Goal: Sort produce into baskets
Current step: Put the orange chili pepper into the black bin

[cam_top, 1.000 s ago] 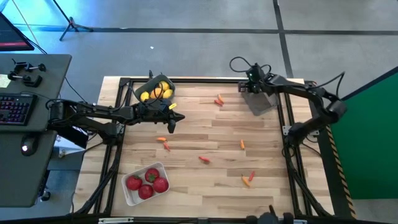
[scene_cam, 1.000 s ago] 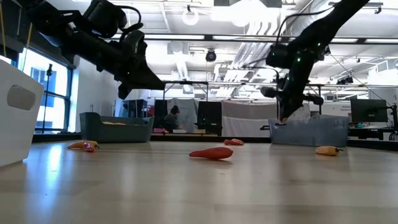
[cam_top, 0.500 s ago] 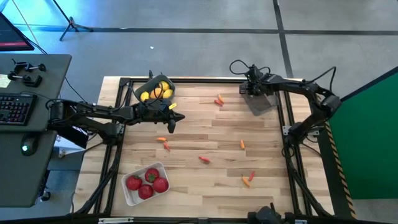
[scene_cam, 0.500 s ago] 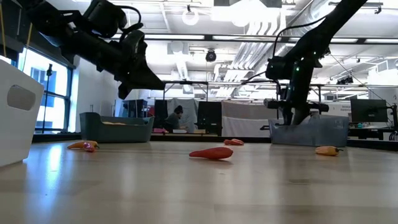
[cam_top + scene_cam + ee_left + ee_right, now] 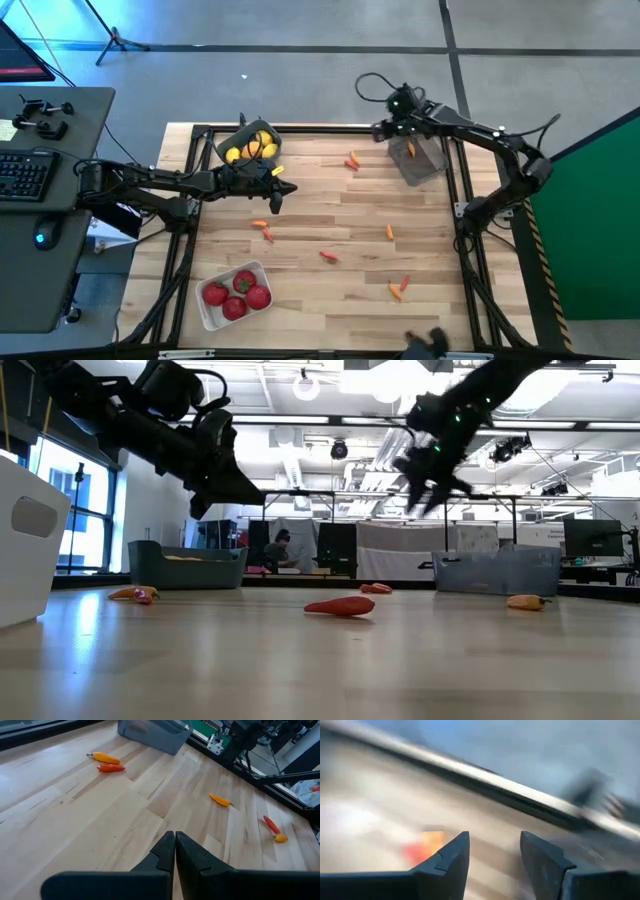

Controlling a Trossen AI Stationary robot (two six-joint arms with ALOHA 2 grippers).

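Right gripper (image 5: pixel 383 129) is hovering at the upper centre-right of the high view, just left of the blue-grey basket (image 5: pixel 420 160), fingers parted and holding nothing; the right wrist view is showing the two fingers (image 5: pixel 451 857) with a clear gap and a blurred orange-red shape beyond. In the low view it is sitting high (image 5: pixel 432 472), well above the table.

Left gripper (image 5: pixel 281 187) is hanging left of centre, just below the dark basket (image 5: pixel 232 138), fingers clenched together, gripping nothing; the left wrist view is showing the tips (image 5: pixel 174 840) pressed shut over bare wood.

Baskets: the dark one, upper left of the table (image 5: pixel 330 215), is holding yellow lemons (image 5: pixel 250 147). The white basket (image 5: pixel 206 311), lower left, is holding red fruits (image 5: pixel 237 295). The blue-grey one, upper right, is carrying a small orange piece (image 5: pixel 411 150).

Peppers loose on the table: a pair (image 5: pixel 352 161) at upper centre, a pair (image 5: pixel 264 229) left of centre, one (image 5: pixel 327 256) at centre, one (image 5: pixel 389 232) right of centre, a pair (image 5: pixel 400 288) at lower right.
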